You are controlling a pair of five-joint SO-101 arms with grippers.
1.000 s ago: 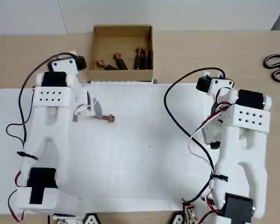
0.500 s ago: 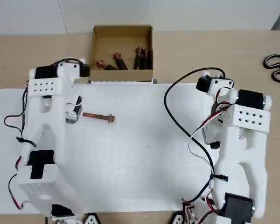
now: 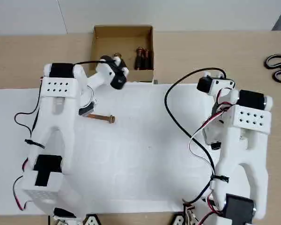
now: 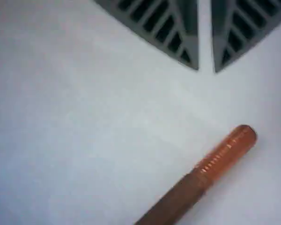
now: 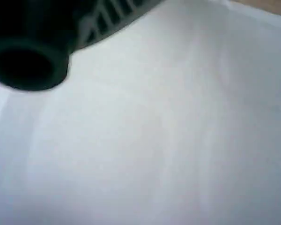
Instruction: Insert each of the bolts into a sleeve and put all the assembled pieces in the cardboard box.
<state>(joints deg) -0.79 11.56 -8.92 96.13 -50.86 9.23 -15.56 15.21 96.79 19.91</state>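
Here the left gripper (image 4: 206, 69), over the bolt (image 3: 101, 117) a second earlier and then drawn off to the left, has been re-angled and set just beside the bolt's left end. Its jaws are parted by a narrow slit and empty, and the bolt has been left unmoved on the white sheet (image 3: 150, 159), so a fresh grasp is judged to be in preparation. A black sleeve (image 5: 28, 65) appears pinched in the right gripper (image 5: 61, 33) at the sheet's right side, and in the box (image 3: 123, 29), at the far edge, assembled pieces (image 3: 143, 58) are lodged toward its right wall, another being partly hidden behind the left arm (image 3: 56, 108).
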